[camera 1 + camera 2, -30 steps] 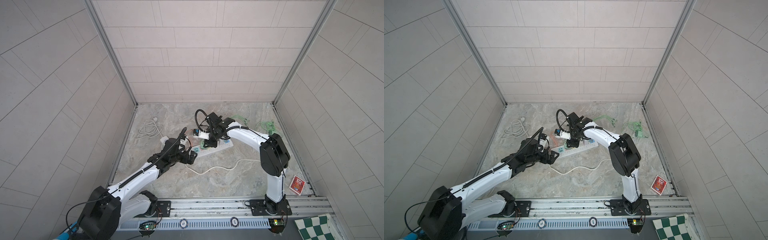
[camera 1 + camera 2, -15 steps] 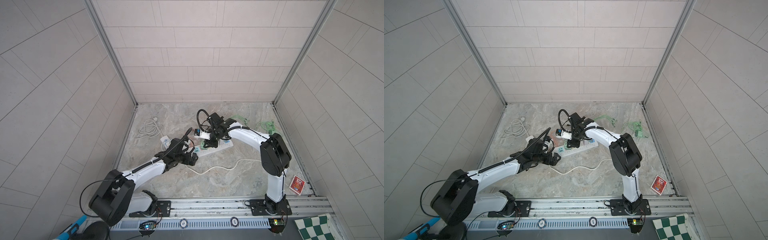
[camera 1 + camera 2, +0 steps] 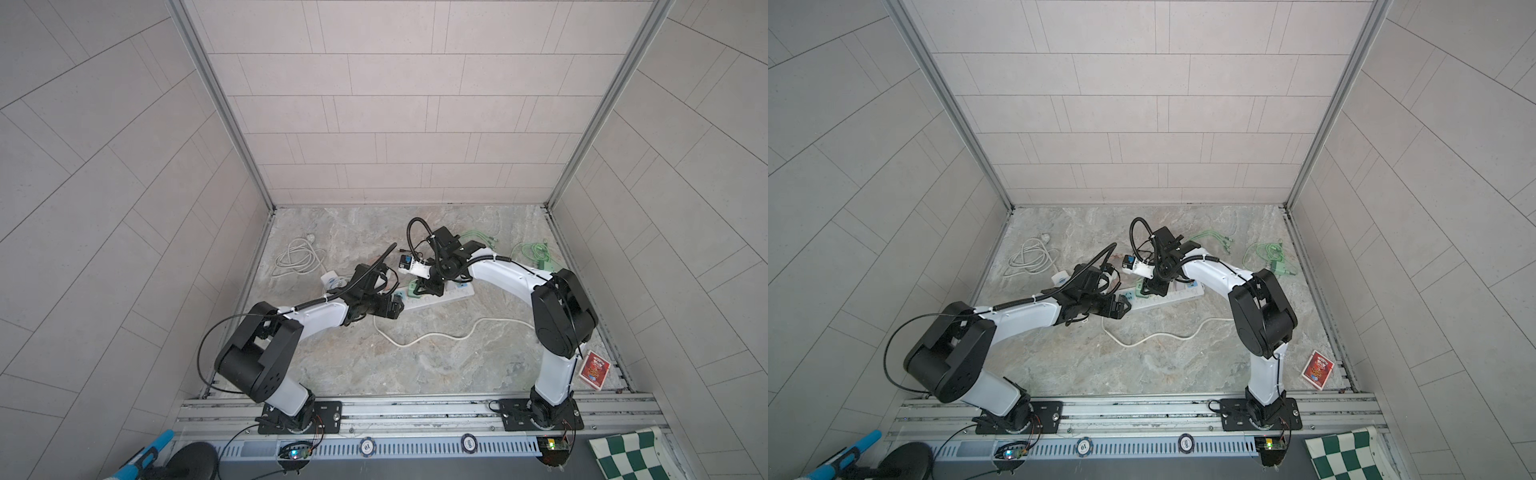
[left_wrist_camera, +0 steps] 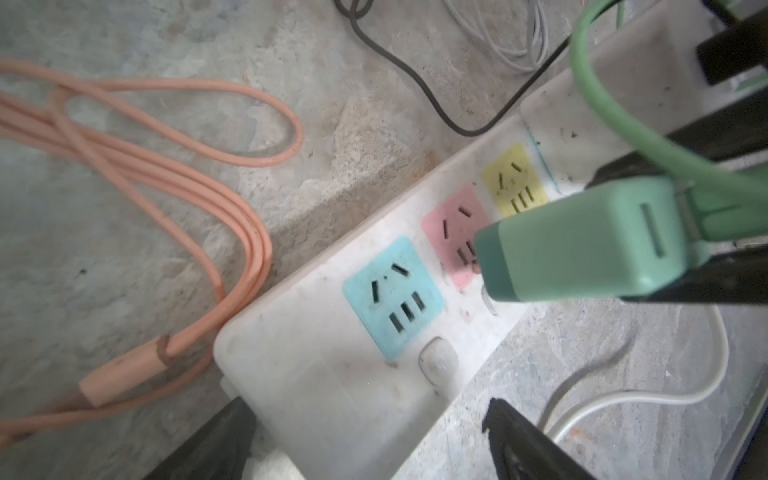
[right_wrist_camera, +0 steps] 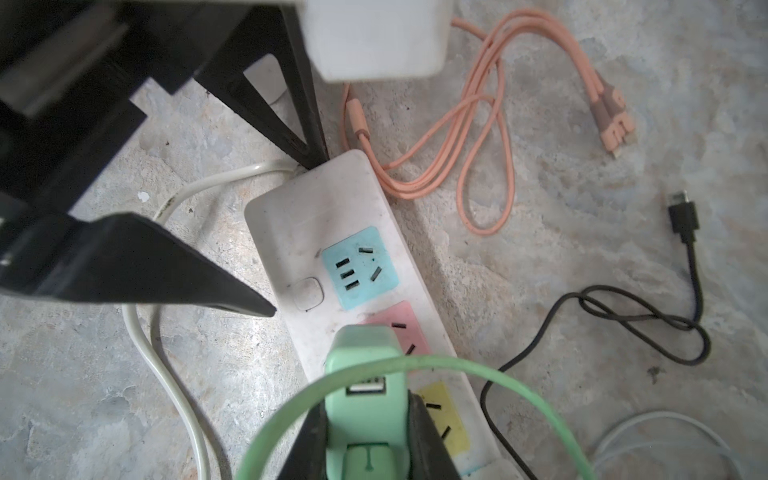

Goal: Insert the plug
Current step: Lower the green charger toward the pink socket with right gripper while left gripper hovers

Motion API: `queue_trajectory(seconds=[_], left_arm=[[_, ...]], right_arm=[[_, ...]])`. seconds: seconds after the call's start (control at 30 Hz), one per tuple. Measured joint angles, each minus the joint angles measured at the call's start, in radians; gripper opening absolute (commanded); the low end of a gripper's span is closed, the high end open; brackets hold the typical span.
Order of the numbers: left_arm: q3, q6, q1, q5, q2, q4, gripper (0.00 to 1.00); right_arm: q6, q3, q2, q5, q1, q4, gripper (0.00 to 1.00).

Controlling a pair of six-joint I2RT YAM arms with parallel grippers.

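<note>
A white power strip (image 3: 457,294) (image 3: 1177,296) lies on the stone floor, with blue (image 4: 392,297), pink (image 4: 453,232) and yellow (image 4: 513,183) sockets. My right gripper (image 5: 365,403) (image 3: 424,286) is shut on the green plug (image 5: 365,365) (image 4: 582,245), a block with a USB port and a green cable. The plug is tilted, its front end at the pink socket; its prongs are hidden. My left gripper (image 4: 365,401) (image 3: 392,308) is open and straddles the strip's end by the blue socket. One finger rests against a corner and the other stands off the side.
An orange cable (image 4: 145,166) (image 5: 478,137) lies along the strip's far side, with a black cable (image 5: 644,316) near it. The strip's white cord (image 3: 419,336) curls towards the front. A white cable coil (image 3: 297,257), green cables (image 3: 536,253) and a red card box (image 3: 595,370) lie further off.
My left arm has folded lower, and its gripper has crept a little closer to the strip's end. My right gripper with the plug has moved a little to the right, and so has the strip.
</note>
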Motion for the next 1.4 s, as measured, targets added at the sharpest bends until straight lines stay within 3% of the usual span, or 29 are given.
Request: queue_trajectory(seconds=[0.5,1.4], left_arm=[[0.193,0.06,0.0,0.073,0.202,0.036,0.89],[0.208,0.087,0.045,0.118,0.206,0.015,0.9]], right_arm=[[0.028,-0.012,-0.007,0.029,-0.053,0.035,0.0],[0.065,-0.112,-0.092,0.083,-0.092,0.064,0.0]])
